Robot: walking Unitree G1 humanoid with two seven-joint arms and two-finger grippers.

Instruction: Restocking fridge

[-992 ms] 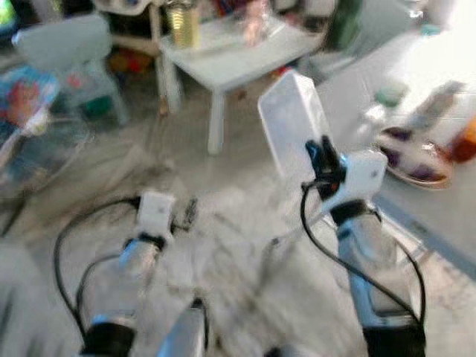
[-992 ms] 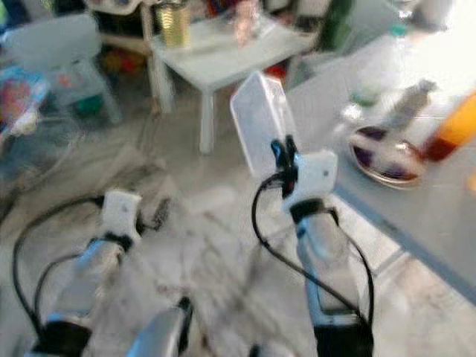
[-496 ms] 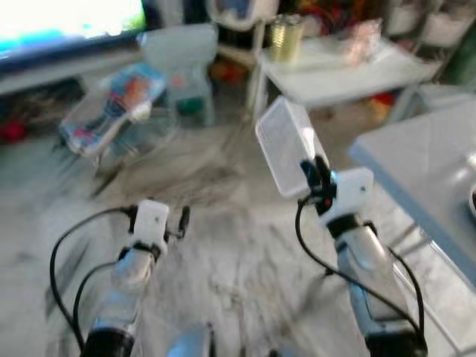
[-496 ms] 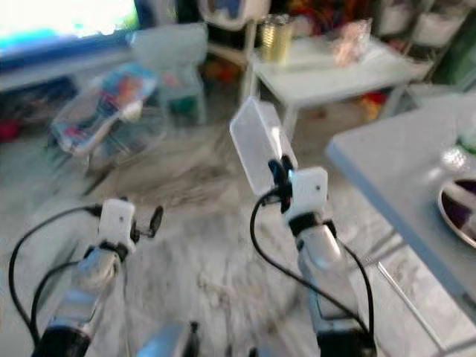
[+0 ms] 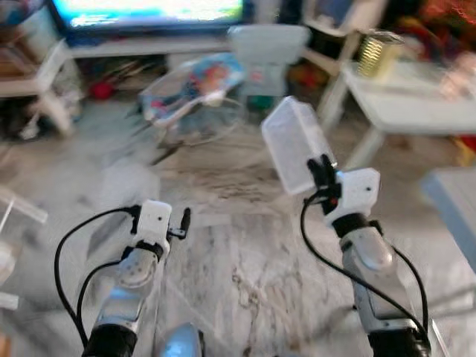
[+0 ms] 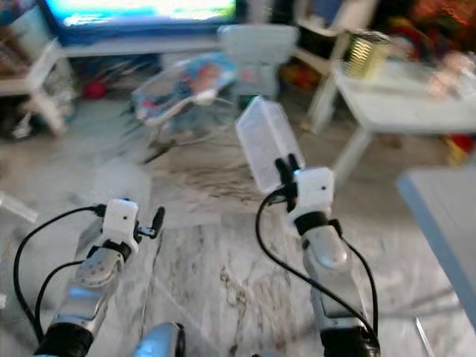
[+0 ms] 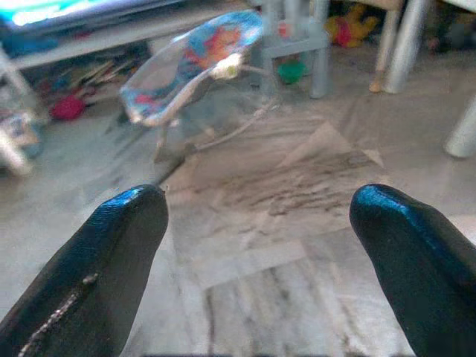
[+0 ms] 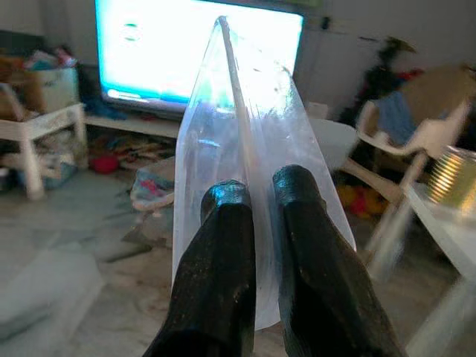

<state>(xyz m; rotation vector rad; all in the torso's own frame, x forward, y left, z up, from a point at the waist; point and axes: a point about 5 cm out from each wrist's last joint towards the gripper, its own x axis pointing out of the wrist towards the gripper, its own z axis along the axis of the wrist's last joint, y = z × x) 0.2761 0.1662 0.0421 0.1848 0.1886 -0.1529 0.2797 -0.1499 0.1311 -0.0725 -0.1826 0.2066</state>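
My right gripper (image 5: 321, 165) pinches the rim of a clear plastic container (image 5: 296, 144), carried upright at chest level above the marble floor (image 5: 245, 260). My left gripper (image 7: 256, 223) is spread wide, empty. I advise a firm pinch and level carry while walking.

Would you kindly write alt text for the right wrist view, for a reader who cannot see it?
The right gripper has its two black fingers pinched shut on the edge of a clear plastic container, held up edge-on. Behind it glows a bright television screen above a cluttered living-room floor, with a shiny tin can on a white table to one side.
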